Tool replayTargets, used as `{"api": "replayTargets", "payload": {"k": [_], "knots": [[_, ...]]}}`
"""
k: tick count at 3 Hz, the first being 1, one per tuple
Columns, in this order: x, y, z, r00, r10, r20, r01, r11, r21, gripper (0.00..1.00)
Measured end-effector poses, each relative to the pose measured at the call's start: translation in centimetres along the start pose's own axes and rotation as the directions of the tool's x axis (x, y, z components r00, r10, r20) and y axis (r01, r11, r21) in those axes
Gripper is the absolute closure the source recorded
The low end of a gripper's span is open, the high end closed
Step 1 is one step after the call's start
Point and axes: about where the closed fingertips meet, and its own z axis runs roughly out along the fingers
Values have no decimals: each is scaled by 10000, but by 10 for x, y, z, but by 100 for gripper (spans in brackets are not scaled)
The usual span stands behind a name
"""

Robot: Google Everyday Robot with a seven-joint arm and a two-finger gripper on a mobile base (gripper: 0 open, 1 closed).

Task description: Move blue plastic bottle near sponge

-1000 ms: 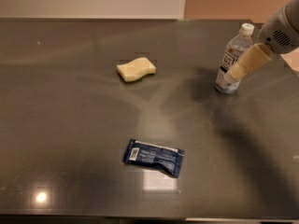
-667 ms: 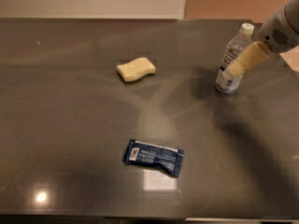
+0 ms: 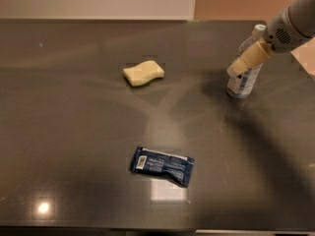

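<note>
The blue plastic bottle (image 3: 242, 85) stands upright at the right of the dark table, its white cap just visible by the arm. The gripper (image 3: 244, 63) reaches in from the upper right and sits at the bottle's upper body, its tan tip crossing the front of the bottle. The pale yellow sponge (image 3: 143, 73) lies flat well to the left of the bottle, with bare table between them.
A flat dark blue packet (image 3: 162, 165) lies toward the front middle of the table (image 3: 74, 132). The table's right edge runs close behind the bottle, and a pale wall lines the far edge.
The gripper has moved left and come in over the bottle's upper body. The bottle, sponge and packet have stayed where they were.
</note>
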Motion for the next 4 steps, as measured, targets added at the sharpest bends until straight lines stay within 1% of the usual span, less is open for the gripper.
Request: {"api": "replayTargets", "payload": {"k": [2,3,4], "knots": [[-4,-13,-1,9996,247,112,-249,9996,142,64],[-18,-4,-7,9996,-16,264,18,9999,-106,88],[-41,15,-7,9966,-619,546,650,9962,-580,100]]}}
